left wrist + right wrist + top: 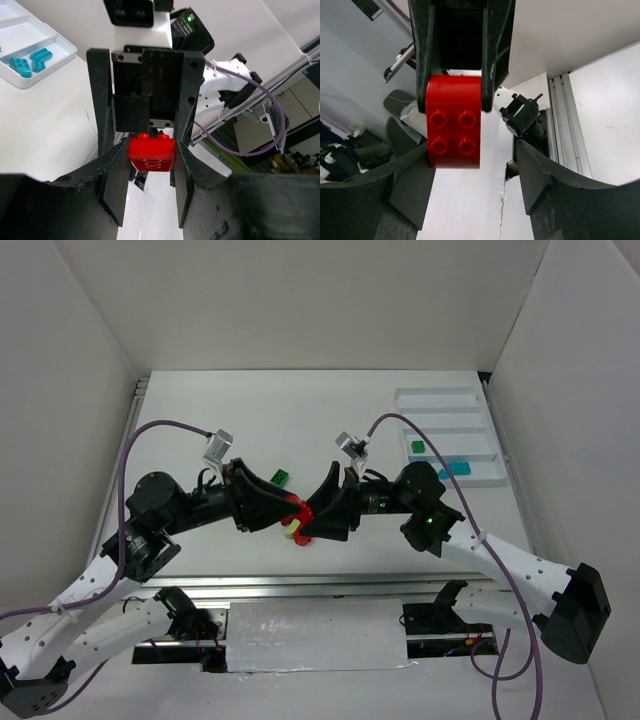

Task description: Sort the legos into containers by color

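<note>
My left gripper [292, 508] is shut on a red lego brick [300, 509] and holds it above the table near the front middle. In the left wrist view the brick [151, 154] sits pinched between the fingertips of the left gripper [150, 162]. My right gripper [316, 514] faces it, open, with its jaws spread wide on both sides of the brick. In the right wrist view the studded brick [454, 122] hangs from the left gripper's fingers, close to the left finger of the right gripper [472, 155]. The white tray [470, 400] lies at the far right.
A pale yellow brick [291, 531] and another red piece [306, 538] lie under the grippers. A dark green brick [281, 477] lies just behind them. The tray holds a green brick [418, 447] and cyan bricks [455, 468], which the left wrist view also shows [30, 59].
</note>
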Tool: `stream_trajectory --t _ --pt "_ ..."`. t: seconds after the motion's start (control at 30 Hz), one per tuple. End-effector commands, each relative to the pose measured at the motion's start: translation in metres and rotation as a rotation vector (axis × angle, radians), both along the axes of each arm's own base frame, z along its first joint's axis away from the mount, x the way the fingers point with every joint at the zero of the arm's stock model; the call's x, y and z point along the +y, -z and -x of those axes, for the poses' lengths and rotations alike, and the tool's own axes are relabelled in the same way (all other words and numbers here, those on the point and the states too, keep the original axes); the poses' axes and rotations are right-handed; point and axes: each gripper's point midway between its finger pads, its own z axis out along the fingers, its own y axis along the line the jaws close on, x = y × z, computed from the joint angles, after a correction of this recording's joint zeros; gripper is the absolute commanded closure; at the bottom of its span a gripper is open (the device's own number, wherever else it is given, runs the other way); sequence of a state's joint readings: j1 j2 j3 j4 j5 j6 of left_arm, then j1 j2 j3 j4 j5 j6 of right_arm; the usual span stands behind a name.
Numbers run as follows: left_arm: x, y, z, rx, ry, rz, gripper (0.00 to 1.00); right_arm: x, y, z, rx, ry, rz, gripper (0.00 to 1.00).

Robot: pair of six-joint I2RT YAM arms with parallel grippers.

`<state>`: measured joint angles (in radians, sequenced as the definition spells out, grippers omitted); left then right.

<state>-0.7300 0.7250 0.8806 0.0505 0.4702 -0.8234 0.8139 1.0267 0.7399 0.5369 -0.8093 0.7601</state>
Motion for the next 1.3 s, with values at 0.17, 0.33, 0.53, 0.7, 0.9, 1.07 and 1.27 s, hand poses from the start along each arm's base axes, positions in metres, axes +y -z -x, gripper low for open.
stream_trajectory --t 0.17,0.33,0.53,0.7,0.9,1.07,1.27 --pt "0.0 -0.007 0.005 -0.042 0.024 0.02 0.98 -0.001 -0.041 0.001 -0.073 0.007 -0.106 0.66" --pt "0.006 0.008 -0.011 -0.024 -0.075 -0.059 0.43 0.001 -0.035 -0.005 -0.073 0.039 -0.079 1.0" --pt "0.068 0.029 -0.071 0.093 -0.576 -0.245 0.0 0.001 0.012 -0.054 0.058 0.26 0.11 1.0" --pt "0.166 0.028 -0.09 0.161 -1.073 -0.36 0.01 -0.056 0.077 -0.165 0.382 0.753 0.342 1.0" --pt "0.187 0.063 -0.084 0.035 -1.084 -0.571 0.01 -0.207 0.14 -0.3 0.72 1.377 0.462 1.0" --pt "0.186 0.117 -0.077 0.05 -1.035 -0.658 0.0 -0.273 0.166 -0.378 0.869 1.581 0.48 1.0" --pt "0.181 0.12 -0.077 0.023 -1.002 -0.654 0.0 -0.329 0.21 -0.428 1.081 1.664 0.504 1.0"
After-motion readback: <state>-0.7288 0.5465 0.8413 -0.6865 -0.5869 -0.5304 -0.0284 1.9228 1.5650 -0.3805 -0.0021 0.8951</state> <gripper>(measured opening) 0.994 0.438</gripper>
